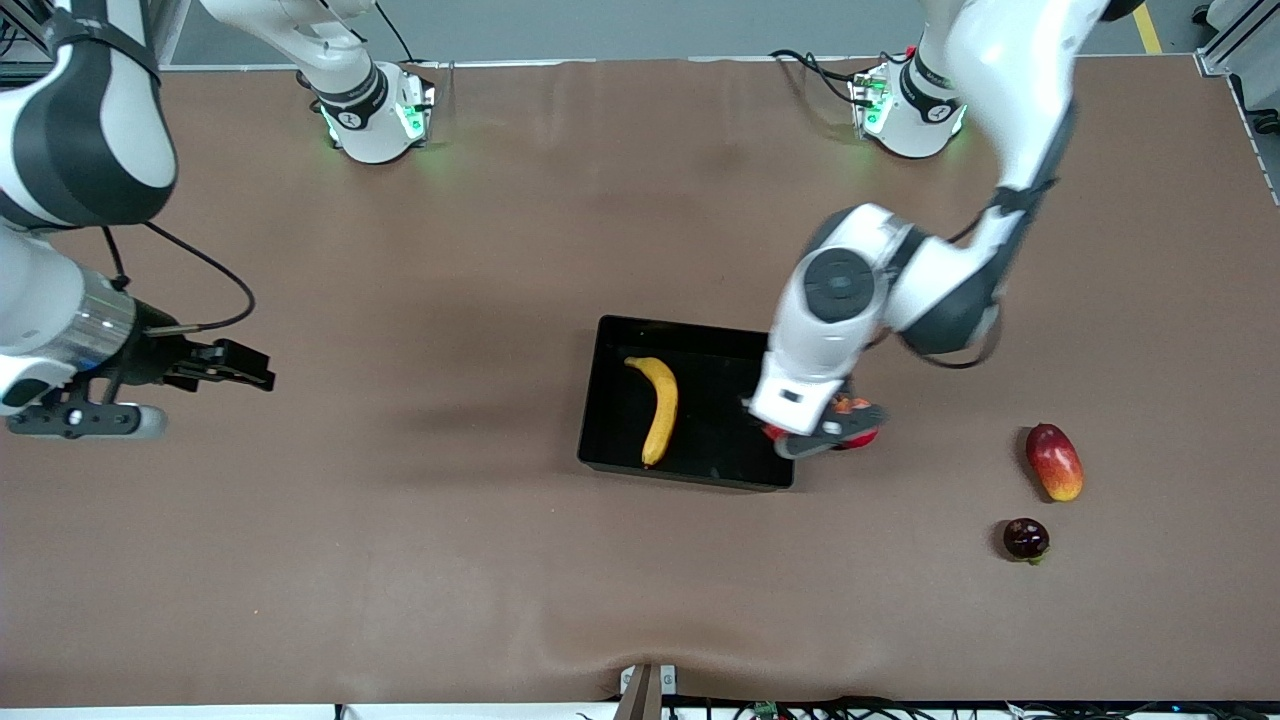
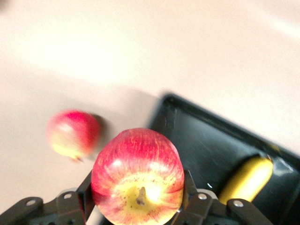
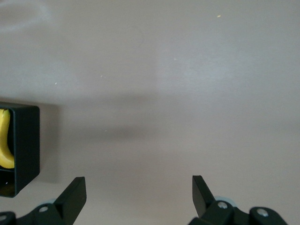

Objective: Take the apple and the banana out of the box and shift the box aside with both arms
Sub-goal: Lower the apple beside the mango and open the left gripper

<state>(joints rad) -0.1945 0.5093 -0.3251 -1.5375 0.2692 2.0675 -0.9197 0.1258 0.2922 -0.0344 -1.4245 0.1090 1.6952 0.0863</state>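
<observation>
A: Left tool clamped on the apple, stem end toward its wrist camera, over the box wall at the left arm's end. Best carried well clear before lowering.

B: Banana lay in box, long axis front-to-base. Right tool gaped empty, waiting over worktop.

L end effector gripping | R end effector open, waiting

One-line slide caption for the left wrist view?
Left gripper holds the apple above the box edge; banana in box.
</observation>
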